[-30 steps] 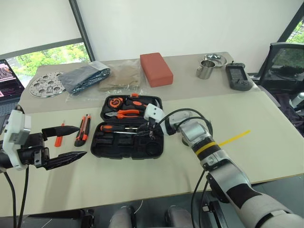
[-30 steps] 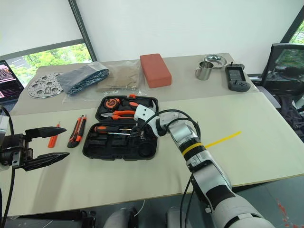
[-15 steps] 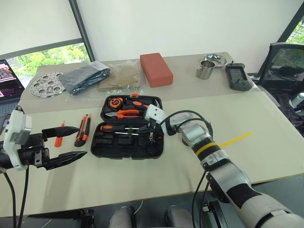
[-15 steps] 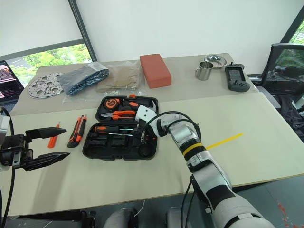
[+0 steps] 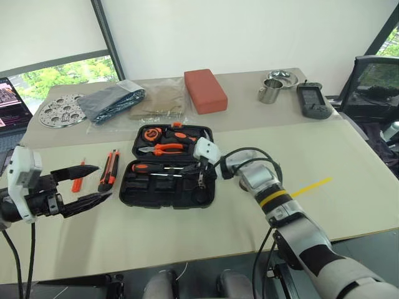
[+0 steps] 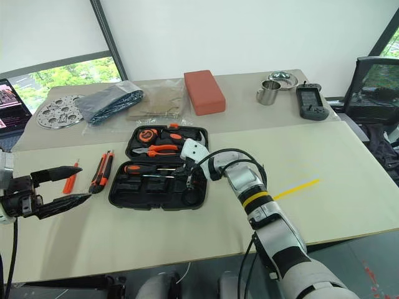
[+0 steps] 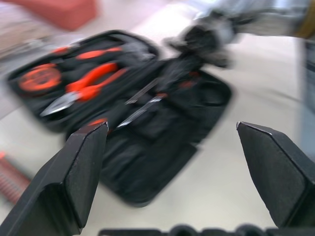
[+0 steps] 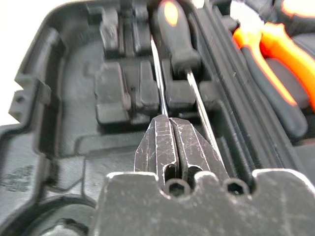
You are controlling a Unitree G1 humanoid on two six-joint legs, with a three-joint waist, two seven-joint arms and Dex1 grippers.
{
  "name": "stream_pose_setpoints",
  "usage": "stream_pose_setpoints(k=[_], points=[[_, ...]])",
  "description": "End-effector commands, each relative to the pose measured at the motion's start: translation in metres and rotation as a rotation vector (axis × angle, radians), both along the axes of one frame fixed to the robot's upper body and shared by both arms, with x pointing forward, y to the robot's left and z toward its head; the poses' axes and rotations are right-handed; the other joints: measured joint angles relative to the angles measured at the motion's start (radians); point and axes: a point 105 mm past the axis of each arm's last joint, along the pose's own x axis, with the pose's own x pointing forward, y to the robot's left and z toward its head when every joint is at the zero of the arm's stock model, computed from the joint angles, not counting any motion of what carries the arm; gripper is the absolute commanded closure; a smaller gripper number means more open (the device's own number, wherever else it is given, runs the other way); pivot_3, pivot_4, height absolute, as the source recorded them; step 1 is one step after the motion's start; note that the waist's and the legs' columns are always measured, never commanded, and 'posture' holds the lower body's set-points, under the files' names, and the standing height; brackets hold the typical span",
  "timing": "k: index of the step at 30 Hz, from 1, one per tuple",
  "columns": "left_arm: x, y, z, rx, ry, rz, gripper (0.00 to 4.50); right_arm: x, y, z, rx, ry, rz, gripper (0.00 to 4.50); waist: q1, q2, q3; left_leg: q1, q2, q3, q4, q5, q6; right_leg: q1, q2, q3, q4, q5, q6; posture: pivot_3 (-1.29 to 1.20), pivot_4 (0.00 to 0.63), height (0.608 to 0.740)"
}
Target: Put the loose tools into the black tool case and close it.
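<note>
The black tool case (image 5: 149, 196) lies open at the table's centre, holding orange-handled pliers (image 5: 163, 149), a round tape measure (image 5: 150, 133) and a screwdriver with an orange-and-black handle (image 5: 139, 167). My right gripper (image 5: 200, 180) hangs over the case's right side. In the right wrist view its fingers (image 8: 162, 140) are shut with nothing between them, just above two thin shafts (image 8: 198, 98). Left of the case lie the utility knife (image 5: 108, 170) and the thin orange screwdriver (image 5: 77, 180). My left gripper (image 5: 103, 181) hovers open beside them, pointing toward the case.
At the back stand a red block (image 5: 204, 90), a metal cup (image 5: 270, 91), a black handheld device (image 5: 312, 101), plastic bags (image 5: 112, 103) and a perforated metal disc (image 5: 61, 111). A yellow tape strip (image 5: 310, 184) lies on the right. An office chair (image 5: 374, 87) stands beyond the table's right edge.
My left gripper has sunk a little toward the table and turned more toward the case, still open. The right gripper stays over the case's right side but has closed.
</note>
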Motion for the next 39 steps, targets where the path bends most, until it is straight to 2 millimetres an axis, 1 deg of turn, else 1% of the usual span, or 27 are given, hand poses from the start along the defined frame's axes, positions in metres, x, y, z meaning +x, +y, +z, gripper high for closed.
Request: stream_pose_setpoints(k=[1,3,4,7,9,10,11,13,16,19,24,27,30,32,33,36,37,38,39], points=[[0.02,0.027,-0.003,0.039,-0.092,0.243,0.0,-0.013,-0.006,0.047,0.143,-0.083,0.058,3.75,0.003,0.0,0.0,0.0,0.0,0.0,0.0,0.0,0.0,0.0,0.0,0.0,0.0,0.0,0.0,0.0,0.15,0.74],[0.026,0.035,-0.007,0.049,-0.103,0.313,0.0,-0.017,-0.01,0.052,0.159,-0.086,0.059,3.03,0.008,0.0,0.0,0.0,0.0,0.0,0.0,0.0,0.0,0.0,-0.001,0.0,0.0,0.0,0.0,0.0,0.15,0.74],[0.03,0.043,-0.011,0.059,-0.102,0.372,0.0,-0.02,-0.013,0.056,0.167,-0.095,0.061,2.79,0.009,-0.001,0.0,0.0,0.0,0.0,0.0,0.0,0.0,0.0,-0.001,0.0,0.0,0.0,0.0,0.0,0.15,0.74],[0.041,0.076,-0.026,0.082,-0.074,0.603,0.0,-0.031,-0.024,0.071,0.2,-0.129,0.074,1.73,0.019,-0.001,0.0,0.0,0.0,0.0,0.0,0.0,0.0,0.0,-0.001,0.0,0.0,0.0,0.0,0.0,0.15,0.74],[0.044,0.098,-0.037,0.079,-0.013,0.735,0.0,-0.037,-0.027,0.08,0.227,-0.139,0.074,1.08,0.022,-0.002,0.0,0.0,0.0,0.0,0.0,0.0,0.0,0.0,-0.002,0.0,0.0,0.0,0.0,0.0,0.15,0.74],[0.046,0.104,-0.042,0.076,0.014,0.767,0.0,-0.039,-0.029,0.084,0.234,-0.144,0.074,0.69,0.021,-0.002,0.0,0.0,0.0,0.0,0.0,0.0,0.0,0.0,-0.002,0.0,0.0,0.0,0.0,0.0,0.15,0.74],[0.047,0.105,-0.047,0.074,0.038,0.775,0.0,-0.04,-0.031,0.087,0.236,-0.151,0.071,0.69,0.021,-0.002,0.0,0.0,0.0,0.0,0.0,0.0,0.0,0.0,-0.002,0.0,0.0,0.0,0.0,0.0,0.15,0.74],[0.05,0.1,-0.057,0.088,0.076,0.76,0.0,-0.041,-0.034,0.092,0.236,-0.162,0.063,0.69,0.021,-0.002,0.0,0.0,0.0,0.0,0.0,0.0,0.0,0.0,-0.002,0.0,0.0,0.0,0.0,0.0,0.15,0.74],[0.058,0.099,-0.068,0.088,0.111,0.772,0.0,-0.041,-0.037,0.095,0.237,-0.173,0.049,0.69,0.023,-0.003,0.0,0.0,0.0,0.0,0.0,0.0,0.0,0.0,-0.002,0.0,0.0,0.0,0.0,0.0,0.15,0.74],[0.07,0.1,-0.078,0.075,0.142,0.806,0.0,-0.04,-0.039,0.095,0.232,-0.18,0.036,0.69,0.027,-0.003,0.0,0.0,0.0,0.0,0.0,0.0,0.0,0.0,-0.001,-0.001,0.0,0.0,0.0,0.0,0.15,0.74],[0.085,0.096,-0.091,0.063,0.175,0.79,0.0,-0.041,-0.038,0.094,0.23,-0.183,0.034,0.69,0.029,-0.003,0.0,0.0,-0.001,0.0,0.0,0.0,0.0,0.0,0.0,0.0,0.0,0.0,0.0,0.0,0.15,0.74],[0.096,0.092,-0.104,0.05,0.213,0.777,0.0,-0.042,-0.036,0.095,0.234,-0.186,0.041,0.69,0.031,-0.003,0.0,0.0,-0.001,0.0,0.0,0.0,0.0,0.0,0.0,-0.001,0.0,0.0,0.0,0.0,0.15,0.74],[0.101,0.094,-0.111,0.042,0.241,0.797,0.0,-0.043,-0.035,0.095,0.235,-0.189,0.044,0.69,0.037,-0.003,0.0,0.0,-0.001,0.0,0.001,0.0,0.0,0.0,0.001,-0.001,0.001,0.0,0.0,0.0,0.15,0.74],[0.103,0.096,-0.117,0.034,0.264,0.808,0.54,-0.043,-0.035,0.096,0.232,-0.194,0.042,0.66,0.041,-0.003,0.0,0.0,-0.001,0.0,0.001,0.0,0.0,0.0,0.001,-0.001,0.001,0.0,0.0,0.0,0.15,0.74],[0.103,0.096,-0.118,0.029,0.272,0.808,0.68,-0.043,-0.036,0.096,0.231,-0.196,0.041,0.66,0.043,-0.003,0.0,0.0,-0.001,0.0,0.002,0.0,0.0,0.0,0.001,-0.001,0.001,0.0,0.0,0.0,0.15,0.74],[0.103,0.094,-0.122,0.016,0.293,0.8,1.8,-0.042,-0.038,0.094,0.224,-0.197,0.034,0.66,0.047,-0.003,0.0,0.0,-0.001,0.0,0.002,0.0,0.0,0.0,0.001,-0.001,0.001,0.0,0.0,0.0,0.15,0.74],[0.102,0.095,-0.123,0.019,0.296,0.803,2.28,-0.043,-0.038,0.094,0.222,-0.197,0.033,0.66,0.048,-0.003,0.0,0.0,-0.001,0.0,0.002,0.0,0.0,0.0,0.001,-0.001,0.001,0.0,0.0,0.0,0.15,0.74],[0.102,0.096,-0.123,0.02,0.298,0.807,2.54,-0.043,-0.039,0.093,0.222,-0.196,0.031,0.66,0.048,-0.003,0.0,0.0,-0.001,0.0,0.002,0.0,0.0,0.0,0.001,-0.001,0.001,0.0,0.0,0.0,0.15,0.74],[0.102,0.096,-0.123,0.021,0.298,0.809,2.92,-0.043,-0.039,0.093,0.221,-0.196,0.03,0.66,0.048,-0.003,0.0,0.0,-0.001,0.0,0.002,0.0,0.0,0.0,0.0,-0.001,0.001,0.0,0.0,0.0,0.15,0.74]])
